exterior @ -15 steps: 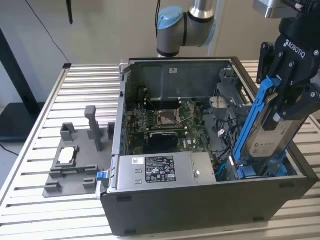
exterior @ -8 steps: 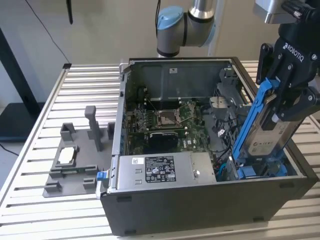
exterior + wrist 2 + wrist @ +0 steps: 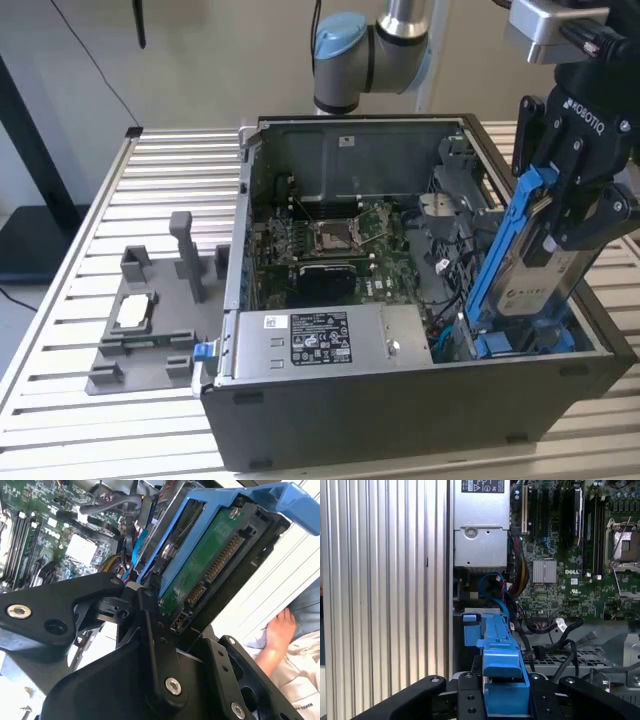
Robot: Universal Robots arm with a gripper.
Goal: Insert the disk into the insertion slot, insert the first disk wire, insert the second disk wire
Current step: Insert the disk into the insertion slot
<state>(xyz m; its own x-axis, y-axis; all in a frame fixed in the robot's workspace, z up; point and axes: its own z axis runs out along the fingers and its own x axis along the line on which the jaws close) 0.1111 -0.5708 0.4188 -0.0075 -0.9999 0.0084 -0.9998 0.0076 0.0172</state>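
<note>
**Exterior view:** The gripper, fingers clamped on the disk, holds it steeply tilted over the corner of the open black PC case at the exterior view's right. The disk's lower end dips toward the insertion slot, and its upper end stands above the case rim. The case wall runs close on one side, and black and blue cables crowd the other. The grey power-supply box lies along the near wall, beside the motherboard. A grey fixture tray sits right beside the case on the slatted table.

**Second wrist view:** The disk's green circuit board and connector row face the camera inside the blue carrier, gripped by black fingers. A person's hand shows beyond the disk.

**First wrist view:** The carrier, seen edge-on, runs between the case wall and the tangled cables toward the power-supply box.
</note>
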